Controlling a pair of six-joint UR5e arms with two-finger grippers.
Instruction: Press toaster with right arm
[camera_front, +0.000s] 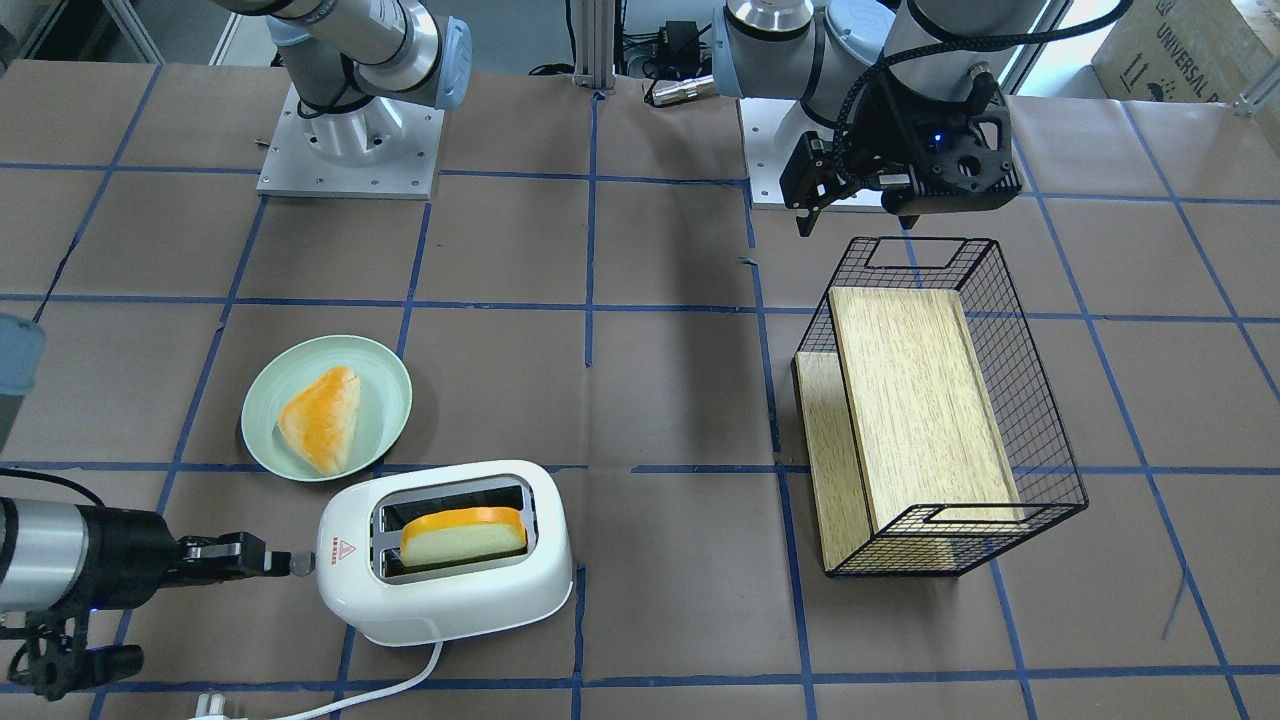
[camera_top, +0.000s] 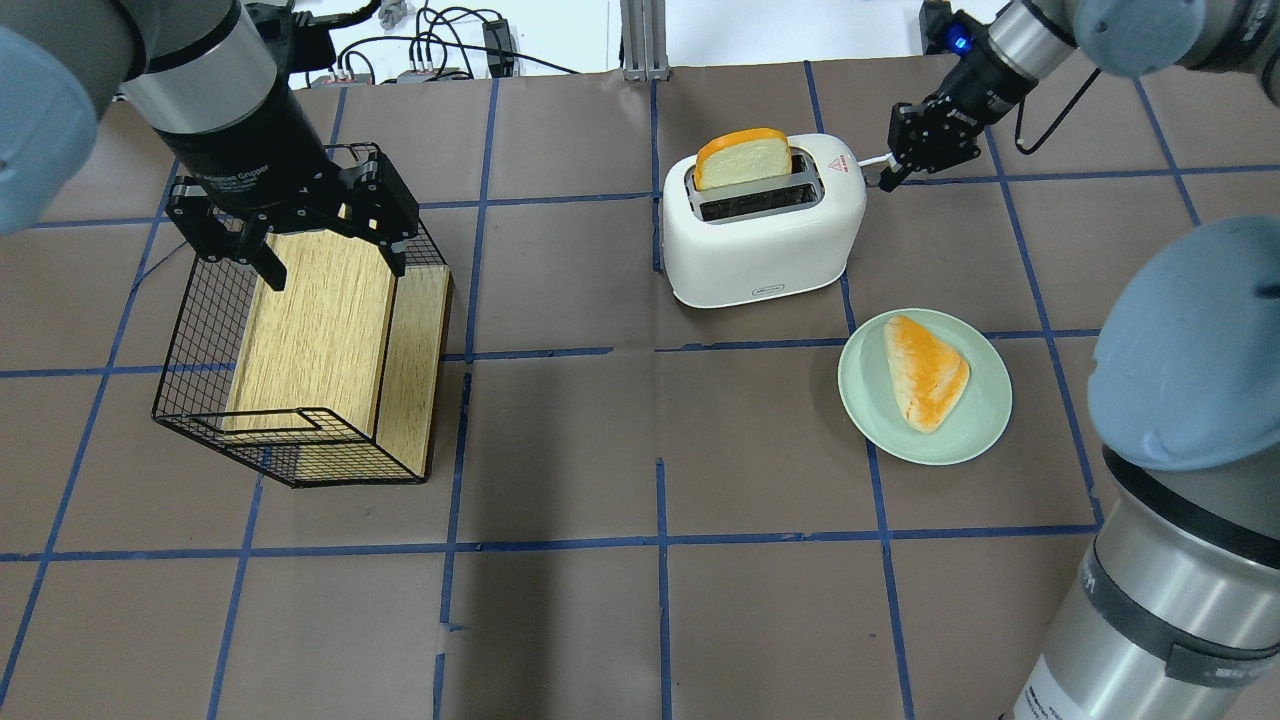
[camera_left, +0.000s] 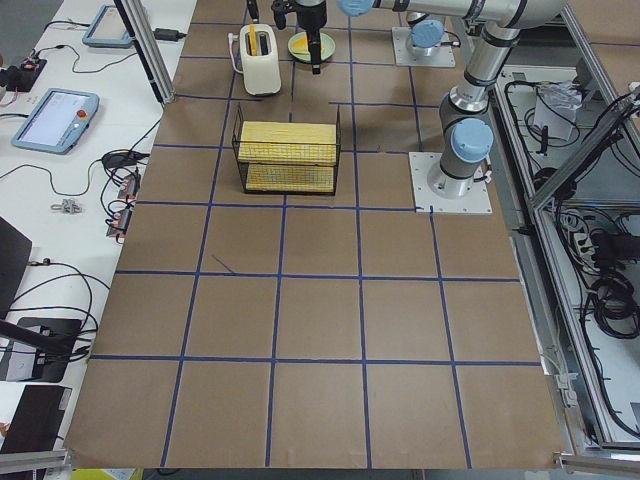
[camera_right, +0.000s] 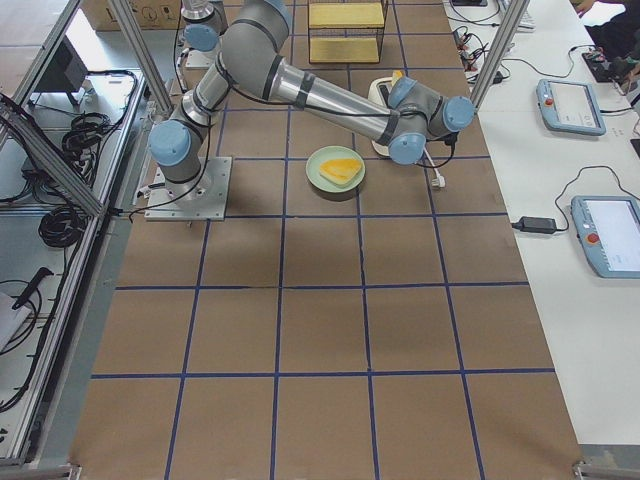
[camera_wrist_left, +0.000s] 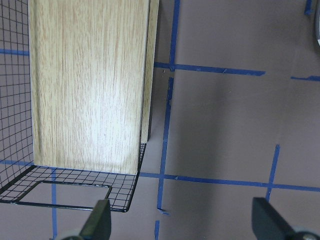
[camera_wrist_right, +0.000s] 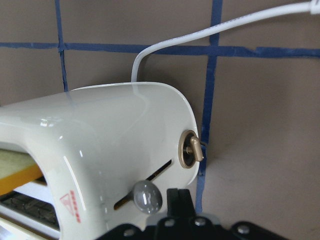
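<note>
Right end effector (camera_front: 283, 560) sits at toaster (camera_front: 450, 592) end knob (camera_wrist_right: 146, 196).

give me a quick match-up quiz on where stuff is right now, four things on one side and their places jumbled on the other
Things:
1. slice of bread
2. bread wedge
3. wooden board
4. right hand

Places:
A. inside the wire basket
B. lying on the green plate
C. by the knob at the end of the toaster
D. standing in a slot of the toaster

Pairs: 1-D, 2-B, 3-A, 4-C
</note>
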